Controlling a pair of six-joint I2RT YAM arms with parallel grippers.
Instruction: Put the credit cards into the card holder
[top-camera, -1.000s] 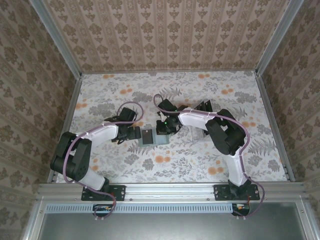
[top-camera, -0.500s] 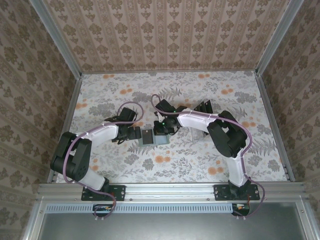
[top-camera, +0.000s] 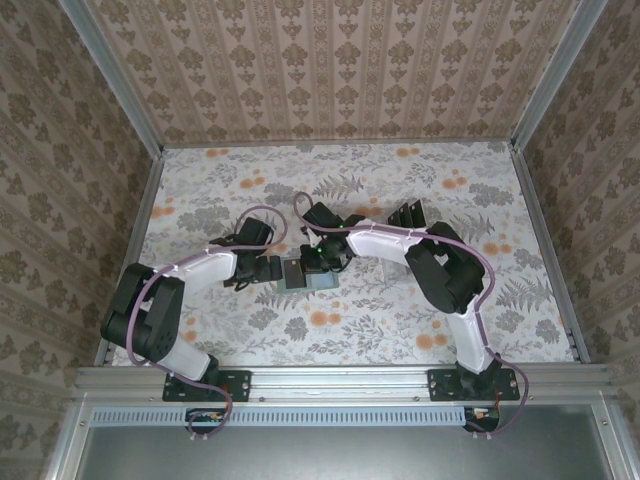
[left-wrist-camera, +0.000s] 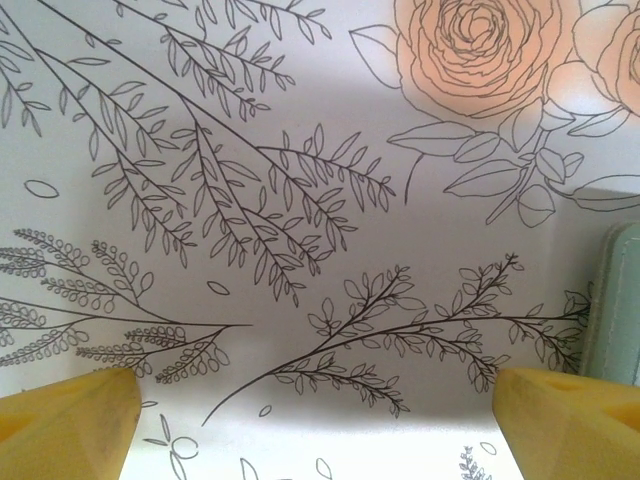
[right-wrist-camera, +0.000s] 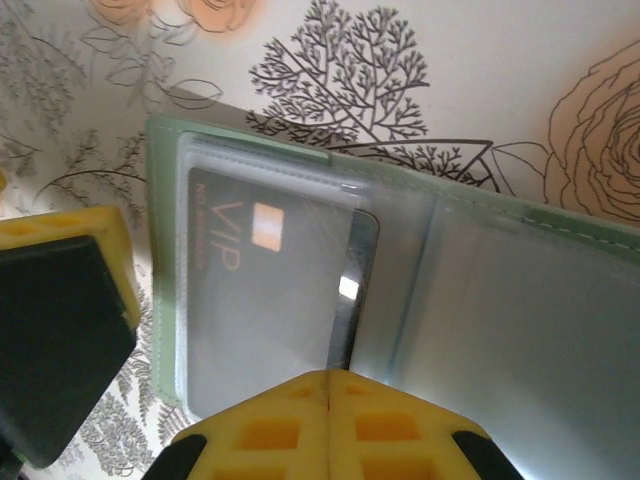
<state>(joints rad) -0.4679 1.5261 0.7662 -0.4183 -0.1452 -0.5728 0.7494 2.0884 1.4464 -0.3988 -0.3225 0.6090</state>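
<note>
Top external view: you have one card holder (top-camera: 305, 276) lying open and flat on the flowered table (top-camera: 350, 330), about mid-table and slightly left of centre, with both arms converging on it. You also have one clear rack (top-camera: 405, 215) standing farther back and to the right, well apart from the holder. Dark cards stand in it, too small here for you to count. In the right wrist view the card holder (right-wrist-camera: 520, 310) is a sage-green folder with clear plastic pockets. You can count one black credit card (right-wrist-camera: 260, 300), marked VIP with a small orange square, sitting inside the left pocket. The right pocket shows no card face. The left arm reaches out from its base at the near left, elbow raised and forearm running toward the centre, with the left gripper (top-camera: 268, 268) low at the holder's left edge. In the left wrist view the left gripper (left-wrist-camera: 320, 425) is spread wide with nothing but table between the yellow fingertips (left-wrist-camera: 65, 420), and the holder's green edge (left-wrist-camera: 615, 300) lies just beside the right one. The right arm comes from the near right, bends at a high elbow and runs left, so the right gripper (top-camera: 318, 260) sits over the holder's far side. The right gripper (right-wrist-camera: 330, 395) is pressed together at the card's right-hand long edge. You cannot tell from these views whether the card's edge is caught between the tips.
</note>
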